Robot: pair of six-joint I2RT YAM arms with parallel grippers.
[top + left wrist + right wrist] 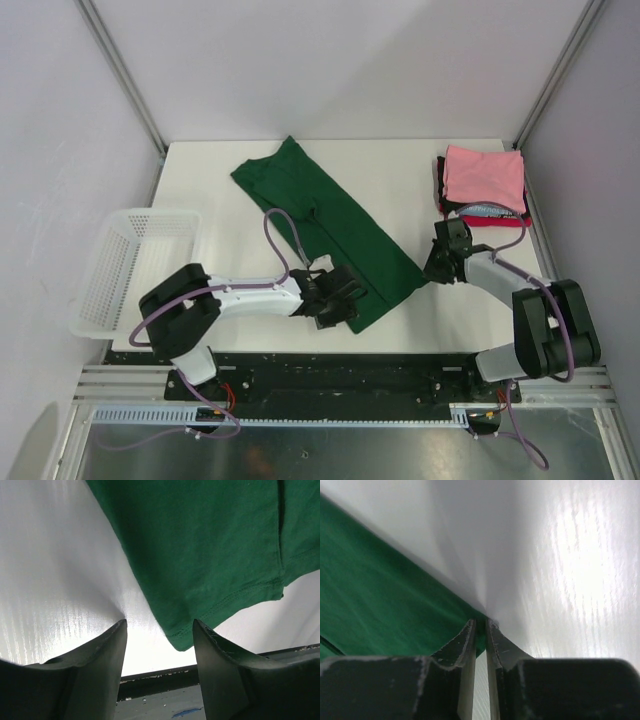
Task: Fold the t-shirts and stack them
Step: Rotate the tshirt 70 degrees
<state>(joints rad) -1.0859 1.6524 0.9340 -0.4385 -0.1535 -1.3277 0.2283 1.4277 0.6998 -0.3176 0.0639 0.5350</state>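
Green t-shirt (325,225) corner inside right end effector (480,623), hem between left end effector (159,623)

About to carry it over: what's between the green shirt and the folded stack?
Only bare table, in the top view. The right gripper pinches a corner of the green shirt, nearer the arms than the folded stack.

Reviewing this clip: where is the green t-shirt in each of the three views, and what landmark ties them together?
Top external: the green t-shirt lies diagonally across the middle of the table.
Left wrist: it fills the upper right, with its corner dipping into the open left claw.
Right wrist: it fills the left side, with its edge pinched in the right claw.
Shared landmark: the white table top bordering the shirt.
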